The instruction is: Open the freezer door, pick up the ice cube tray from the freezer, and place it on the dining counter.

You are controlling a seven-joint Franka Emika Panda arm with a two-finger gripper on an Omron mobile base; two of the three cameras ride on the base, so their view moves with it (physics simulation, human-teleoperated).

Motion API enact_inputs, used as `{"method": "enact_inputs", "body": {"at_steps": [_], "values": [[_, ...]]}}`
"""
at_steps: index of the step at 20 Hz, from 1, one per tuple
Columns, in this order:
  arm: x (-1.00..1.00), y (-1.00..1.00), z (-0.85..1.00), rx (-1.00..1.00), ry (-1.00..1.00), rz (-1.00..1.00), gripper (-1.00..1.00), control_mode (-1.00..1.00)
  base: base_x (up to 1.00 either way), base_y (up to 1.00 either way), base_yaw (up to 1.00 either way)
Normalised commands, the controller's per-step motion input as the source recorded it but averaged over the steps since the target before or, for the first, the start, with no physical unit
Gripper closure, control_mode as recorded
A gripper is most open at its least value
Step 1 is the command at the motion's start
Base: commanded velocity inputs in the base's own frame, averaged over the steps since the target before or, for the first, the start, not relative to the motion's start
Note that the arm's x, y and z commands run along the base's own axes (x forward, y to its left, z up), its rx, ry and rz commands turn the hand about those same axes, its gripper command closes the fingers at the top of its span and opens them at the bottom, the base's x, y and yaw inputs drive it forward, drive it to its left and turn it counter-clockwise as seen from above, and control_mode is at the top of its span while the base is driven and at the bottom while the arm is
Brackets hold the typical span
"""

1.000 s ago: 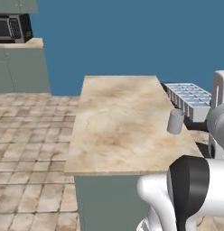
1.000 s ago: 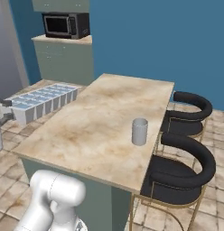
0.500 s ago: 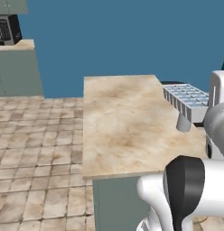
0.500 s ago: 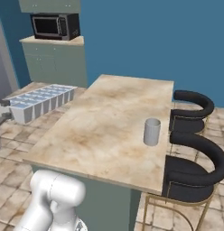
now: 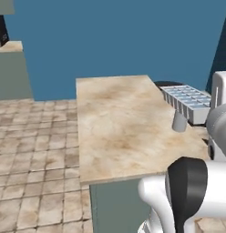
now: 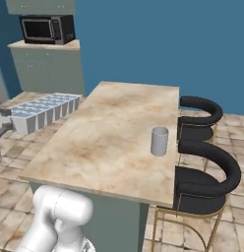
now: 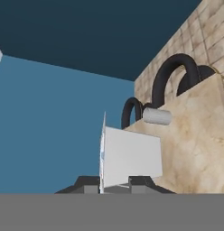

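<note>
Beside the beige bench (image 6: 109, 133), off its long edge and in the air, an ice cube tray (image 6: 43, 110) is pinched at one end by the pincer (image 7: 114, 182). On the bench stands a grey cup (image 6: 159, 141), near two black stools (image 6: 205, 167).

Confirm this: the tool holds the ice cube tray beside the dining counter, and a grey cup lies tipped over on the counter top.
Not quite. The grey cup stands upright on the dining counter, as the right base view shows. The rest holds: the tool holds the ice cube tray off the counter's edge, not yet over the slab.
</note>
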Motion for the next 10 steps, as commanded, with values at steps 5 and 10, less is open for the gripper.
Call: {"method": "enact_inputs", "body": {"at_steps": [5,10], "values": [[0.00,0.00,0.00,0.00,0.00,0.00,1.00,1.00,0.11,0.00,-0.15],[0.00,0.00,0.00,0.00,0.00,0.00,1.00,1.00,0.24,0.02,-0.13]]}}
